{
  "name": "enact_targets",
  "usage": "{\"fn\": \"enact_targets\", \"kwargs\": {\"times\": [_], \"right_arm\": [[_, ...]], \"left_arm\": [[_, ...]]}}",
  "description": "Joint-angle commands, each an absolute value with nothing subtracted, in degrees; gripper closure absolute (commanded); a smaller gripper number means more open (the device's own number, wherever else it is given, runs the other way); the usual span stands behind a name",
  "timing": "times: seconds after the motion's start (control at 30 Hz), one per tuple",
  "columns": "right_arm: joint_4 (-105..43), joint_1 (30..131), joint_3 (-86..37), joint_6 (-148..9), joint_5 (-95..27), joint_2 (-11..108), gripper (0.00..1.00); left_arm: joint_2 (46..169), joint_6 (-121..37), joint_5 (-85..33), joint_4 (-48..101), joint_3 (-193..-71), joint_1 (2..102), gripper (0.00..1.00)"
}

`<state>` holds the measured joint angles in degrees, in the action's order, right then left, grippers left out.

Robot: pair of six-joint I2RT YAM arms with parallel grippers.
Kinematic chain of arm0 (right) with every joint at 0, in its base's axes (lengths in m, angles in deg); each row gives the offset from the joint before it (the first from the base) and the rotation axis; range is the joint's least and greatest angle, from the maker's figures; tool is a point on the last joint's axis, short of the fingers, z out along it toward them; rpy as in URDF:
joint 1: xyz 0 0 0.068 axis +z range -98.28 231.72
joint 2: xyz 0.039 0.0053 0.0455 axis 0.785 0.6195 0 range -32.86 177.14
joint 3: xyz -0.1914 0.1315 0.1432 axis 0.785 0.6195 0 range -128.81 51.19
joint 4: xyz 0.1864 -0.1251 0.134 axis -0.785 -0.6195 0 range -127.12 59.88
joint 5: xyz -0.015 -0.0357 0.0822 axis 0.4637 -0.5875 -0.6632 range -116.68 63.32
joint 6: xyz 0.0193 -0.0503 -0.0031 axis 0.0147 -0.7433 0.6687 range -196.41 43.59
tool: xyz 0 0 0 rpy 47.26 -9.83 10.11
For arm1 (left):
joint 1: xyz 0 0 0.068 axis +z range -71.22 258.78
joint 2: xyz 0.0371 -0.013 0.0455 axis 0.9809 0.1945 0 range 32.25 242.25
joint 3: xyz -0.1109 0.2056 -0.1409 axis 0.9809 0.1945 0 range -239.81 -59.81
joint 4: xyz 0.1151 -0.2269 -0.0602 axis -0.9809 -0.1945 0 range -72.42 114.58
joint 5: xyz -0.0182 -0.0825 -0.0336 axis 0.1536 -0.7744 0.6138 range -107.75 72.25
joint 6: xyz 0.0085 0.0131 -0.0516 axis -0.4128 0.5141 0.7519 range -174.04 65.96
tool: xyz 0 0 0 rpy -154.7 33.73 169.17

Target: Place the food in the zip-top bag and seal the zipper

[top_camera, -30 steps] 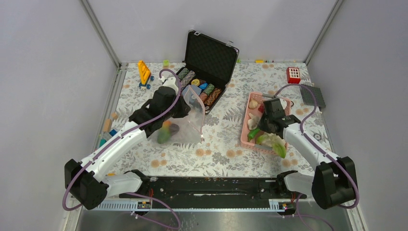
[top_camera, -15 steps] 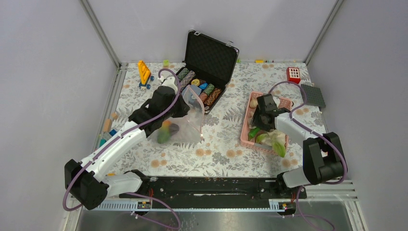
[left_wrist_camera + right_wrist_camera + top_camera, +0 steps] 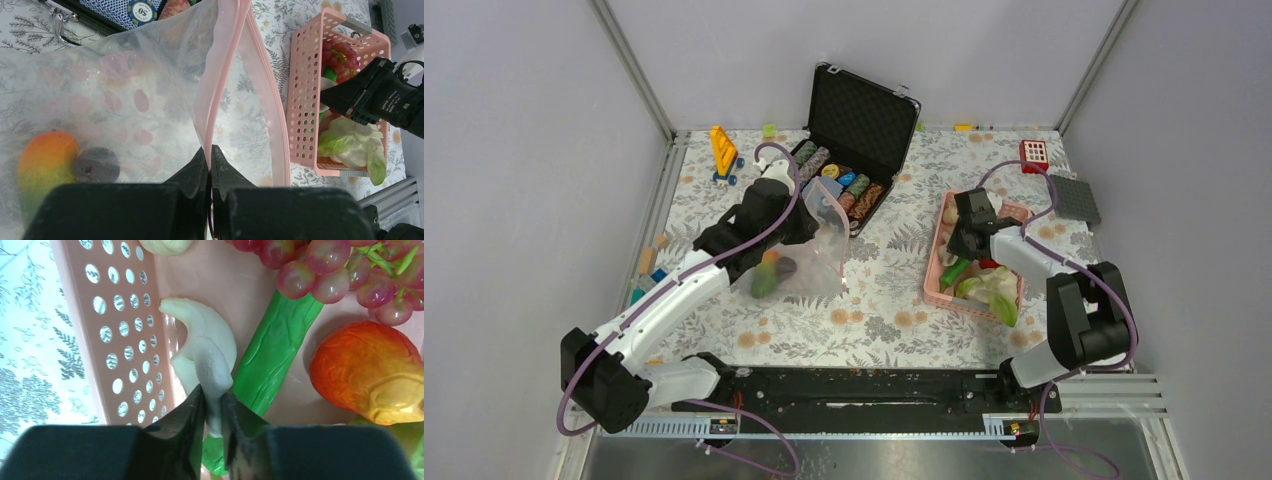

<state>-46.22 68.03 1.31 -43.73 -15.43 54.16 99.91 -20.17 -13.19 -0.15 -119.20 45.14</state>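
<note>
Pink basket [image 3: 125,340], right-wrist view: right gripper [image 3: 212,405] clamped on white piece [image 3: 205,345]; left gripper [image 3: 210,160] pinches zipper [image 3: 220,75], mango [image 3: 45,160] in zip-top bag [image 3: 100,90].

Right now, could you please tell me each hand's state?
Left hand: closed on the pale-pink zipper strip of the clear plastic bag.
Right hand: closed on a white curved plastic food piece.

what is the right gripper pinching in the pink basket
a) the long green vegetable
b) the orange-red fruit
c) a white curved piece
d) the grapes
c: in the right wrist view the right gripper has its jaws closed on the narrow end of the white curved piece, with the long green vegetable lying free beside it in the pink basket.
</note>
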Motion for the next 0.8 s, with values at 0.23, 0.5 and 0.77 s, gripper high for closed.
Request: {"fn": "enact_targets", "kwargs": {"times": [0.23, 0.5, 0.77], "right_arm": [[-51.36, 67.65, 1.27, -45.44, -8.85, 41.56, 0.98], [-56.32, 67.63, 2.57, -48.09, -7.98, 26.33, 1.0], [-40.87, 68.07, 0.31, -49.13, -50.8, 22.31, 1.0]], "left_arm": [[99.74, -20.75, -13.49, 2.26, -119.75, 45.66, 1.0], [99.7, -20.39, -14.46, 2.67, -119.59, 45.7, 1.0], [99.31, -19.41, -16.45, 3.65, -119.15, 45.65, 1.0]]}}
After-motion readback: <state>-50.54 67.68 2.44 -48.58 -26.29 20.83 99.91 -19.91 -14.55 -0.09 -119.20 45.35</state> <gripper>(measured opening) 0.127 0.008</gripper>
